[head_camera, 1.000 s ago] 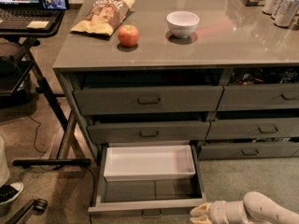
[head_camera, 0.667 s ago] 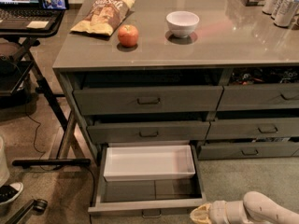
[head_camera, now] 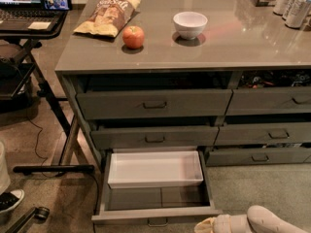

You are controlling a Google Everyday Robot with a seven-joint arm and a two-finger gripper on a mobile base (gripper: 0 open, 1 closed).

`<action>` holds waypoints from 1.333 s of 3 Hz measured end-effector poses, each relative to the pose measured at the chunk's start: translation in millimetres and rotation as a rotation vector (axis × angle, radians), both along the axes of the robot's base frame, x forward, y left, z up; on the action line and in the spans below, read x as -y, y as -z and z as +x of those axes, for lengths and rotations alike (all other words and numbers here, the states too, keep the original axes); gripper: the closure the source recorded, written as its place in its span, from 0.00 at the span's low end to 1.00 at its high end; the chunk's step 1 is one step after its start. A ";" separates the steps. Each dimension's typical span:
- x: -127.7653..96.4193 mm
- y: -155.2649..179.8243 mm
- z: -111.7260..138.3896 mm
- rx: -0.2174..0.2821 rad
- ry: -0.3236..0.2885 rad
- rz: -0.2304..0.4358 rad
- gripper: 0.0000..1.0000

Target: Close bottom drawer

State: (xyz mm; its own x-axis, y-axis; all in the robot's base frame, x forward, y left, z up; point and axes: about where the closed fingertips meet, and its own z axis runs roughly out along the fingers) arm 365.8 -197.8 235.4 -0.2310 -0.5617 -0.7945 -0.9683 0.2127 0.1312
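Claw sits low at floor level, tip pointing left. It's closed.

Bottom drawer is pulled fully out, just left of the claw and running back from it toward the cabinet. The front panel's long axis runs left-right, and its right end is just beside the claw tip; can't tell if they touch. Handle is at panel centre, further left of the claw.

My read: the push has to go straight back into the cabinet, square to the panel. The claw is off the right corner, so it should shift left toward the handle first, or the drawer may rack.

Contents: a white tray fills the drawer's rear, beyond and left of the claw, and looks empty. The drawer floor in front of it is bare.
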 end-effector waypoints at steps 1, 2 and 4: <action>-7.9 28.8 9.5 0.040 -0.054 0.033 1.00; -19.9 48.5 25.0 0.104 -0.113 0.070 1.00; -36.6 50.8 45.8 0.170 -0.164 0.088 0.58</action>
State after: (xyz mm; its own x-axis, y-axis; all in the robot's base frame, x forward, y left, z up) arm 411.6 -161.2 184.6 -0.0012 -0.5073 -0.8618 -0.9986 0.0454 -0.0253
